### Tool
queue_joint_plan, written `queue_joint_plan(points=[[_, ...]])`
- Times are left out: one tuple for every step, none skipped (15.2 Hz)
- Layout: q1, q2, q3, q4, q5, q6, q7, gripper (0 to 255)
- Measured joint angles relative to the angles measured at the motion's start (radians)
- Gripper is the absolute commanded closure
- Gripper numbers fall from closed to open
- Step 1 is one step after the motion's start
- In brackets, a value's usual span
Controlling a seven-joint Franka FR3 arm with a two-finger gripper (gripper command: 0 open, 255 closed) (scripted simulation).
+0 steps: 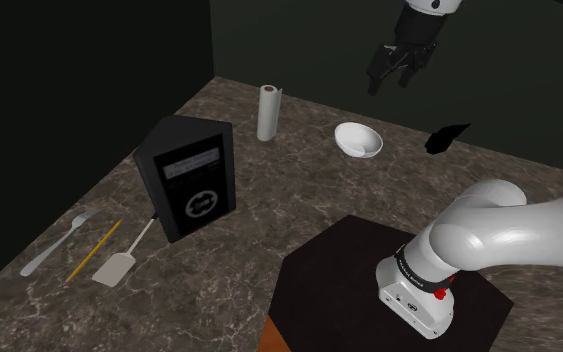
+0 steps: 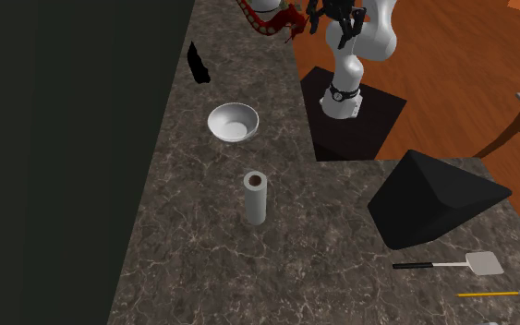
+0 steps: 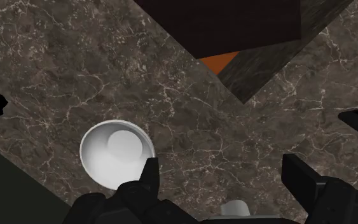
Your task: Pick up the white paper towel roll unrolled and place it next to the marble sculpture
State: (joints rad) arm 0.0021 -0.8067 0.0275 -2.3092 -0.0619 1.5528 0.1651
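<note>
A dark, veined stone counter (image 1: 269,220) bears a black boxy case (image 1: 189,175). Above the counter the all-black gripper (image 1: 390,84) hangs released and empty. The pale grey-white paper towel roll (image 2: 255,198) stands upright, hollow core up, at nine o'clock of the round white bowl (image 1: 358,139) in the shoulder view.

White, glossy arm (image 1: 499,228) of fat rounded links, with dark bands at the joints, the one nearest the foot (image 1: 419,308) edged with tiny pale lettering. Small red spot just under that band, a few dark dots on the white blocky foot. All-black gripper (image 1: 391,82), two stubby angular fingers (image 3: 147,181). Dark box stand (image 1: 329,290), orange-brown floor beside it.
</note>
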Motion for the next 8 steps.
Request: queue_joint_plan(points=[[0.0,0.0,0.0,0.0,0.0,0.0,0.0,0],[0.001,0.018,-0.002,0.006,-0.001,0.012,-0.005,0],[0.003,0.037,-0.006,0.004,-0.003,0.033,-0.013,0],[0.005,0.066,-0.009,0.009,-0.005,0.057,-0.022,0],[0.006,0.097,-0.017,0.015,-0.009,0.083,-0.036,0],[0.01,0.135,-0.017,0.026,-0.009,0.111,-0.042,0],[0.011,0.165,-0.024,0.035,-0.012,0.133,-0.056,0],[0.014,0.199,-0.027,0.044,-0.013,0.158,-0.066,0]])
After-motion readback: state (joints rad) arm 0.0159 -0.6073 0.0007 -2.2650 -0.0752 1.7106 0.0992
